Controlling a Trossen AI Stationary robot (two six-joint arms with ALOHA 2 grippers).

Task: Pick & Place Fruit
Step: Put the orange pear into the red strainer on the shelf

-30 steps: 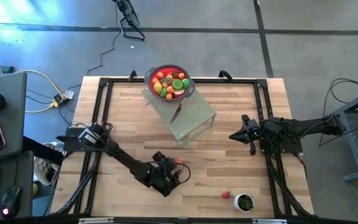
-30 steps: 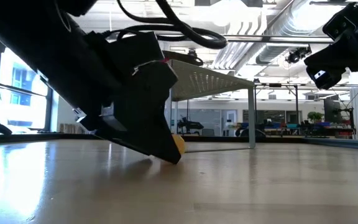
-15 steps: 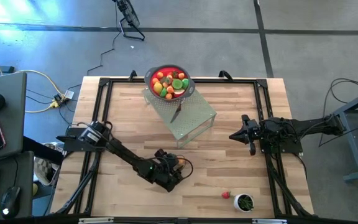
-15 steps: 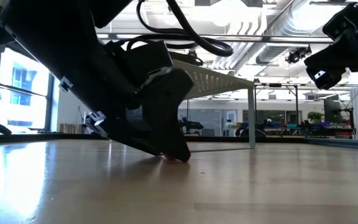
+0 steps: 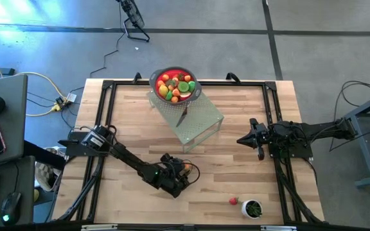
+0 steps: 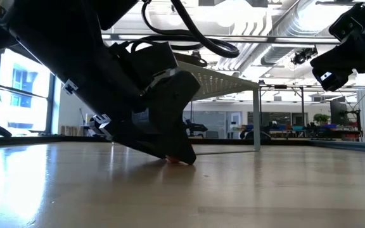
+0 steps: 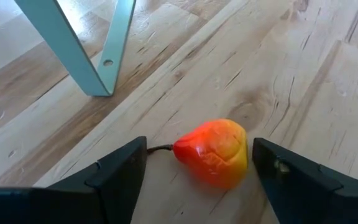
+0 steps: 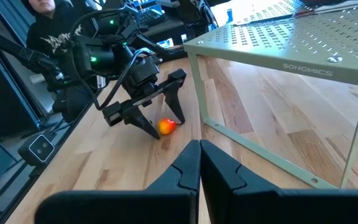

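Note:
One toy fruit piece, red, orange and yellow with a thin dark stem, lies on the wooden table. My left gripper is open and low over it, one finger on each side with small gaps showing. The right wrist view shows this fruit between the left gripper's fingers. The high view places the left gripper a little to the near side of the table's middle. More fruit fills a red bowl on a pale green perforated rack. My right gripper is shut and hovers right of the rack.
A knife lies on the rack's top. A small red fruit piece and a white cup with green contents sit near the table's near right corner. A rack leg stands just beyond the left gripper. A person sits beyond the table.
My left gripper moved a short way toward the table's far side, bringing its open fingers around the fruit piece, and has since kept still. In the low view the fruit first showed beside the fingertip and is now mostly hidden behind the finger.

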